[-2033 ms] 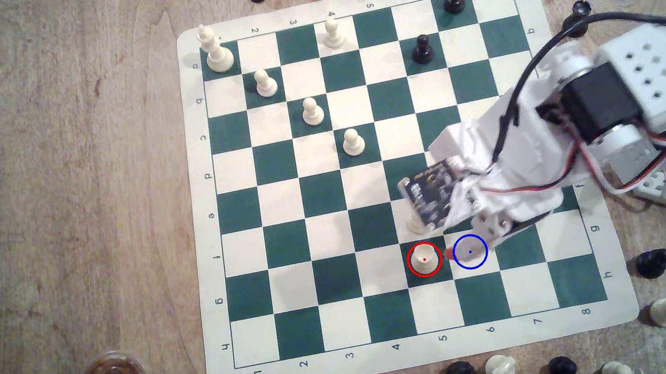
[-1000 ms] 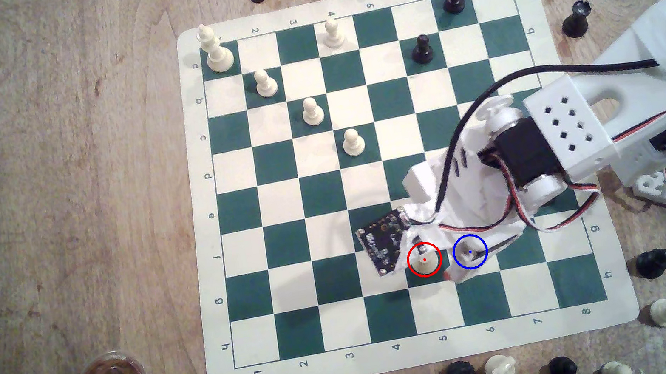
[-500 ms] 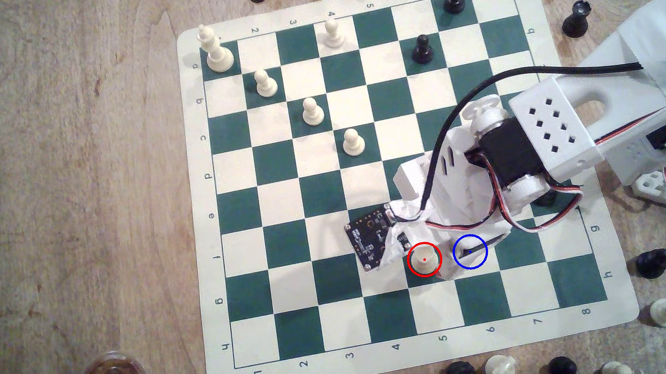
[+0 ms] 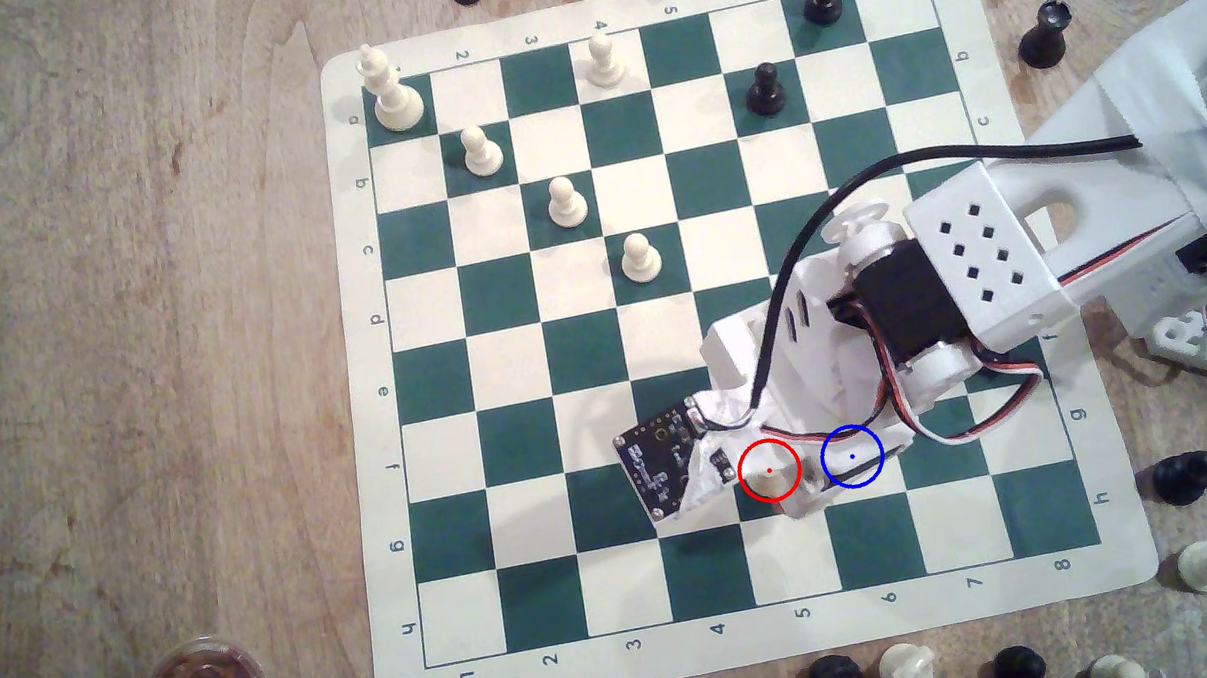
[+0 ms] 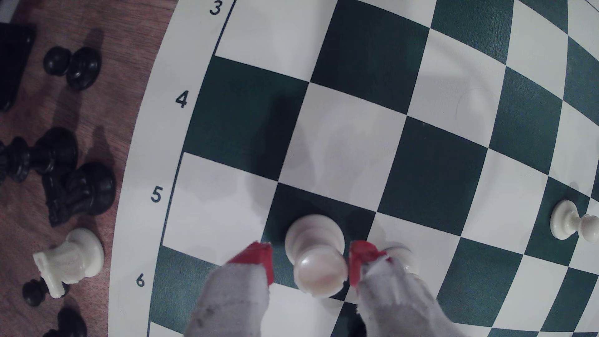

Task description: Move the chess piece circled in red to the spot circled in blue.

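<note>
my gripper (image 5: pixel 311 262) is open, red tips straddling the chess piece (image 5: pixel 316 256); one touches, the other is just apart. piece upright.

The exterior view looks almost straight down on the whole chessboard (image 4: pixel 695 327) from high up. The wrist view looks down from close range, sharing the squares near the board's 4–6 edge.
</note>
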Motion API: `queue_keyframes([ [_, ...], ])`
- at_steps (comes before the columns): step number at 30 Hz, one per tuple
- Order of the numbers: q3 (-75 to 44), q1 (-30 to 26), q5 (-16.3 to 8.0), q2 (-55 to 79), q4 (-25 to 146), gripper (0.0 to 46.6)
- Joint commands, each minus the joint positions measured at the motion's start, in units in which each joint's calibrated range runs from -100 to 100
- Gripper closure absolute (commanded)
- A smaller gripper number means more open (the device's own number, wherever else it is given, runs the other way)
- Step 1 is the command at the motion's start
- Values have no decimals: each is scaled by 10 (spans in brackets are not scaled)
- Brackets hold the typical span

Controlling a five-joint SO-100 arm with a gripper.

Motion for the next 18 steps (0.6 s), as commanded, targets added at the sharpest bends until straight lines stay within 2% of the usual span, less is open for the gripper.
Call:
queue_keyframes([
  [1, -45, 0, 0, 2, 1, 352],
  [6, -47, 0, 0, 2, 6, 368],
  [12, -54, -4, -1, -3, 21, 445],
  [18, -56, -8, -5, -32, 30, 458],
])
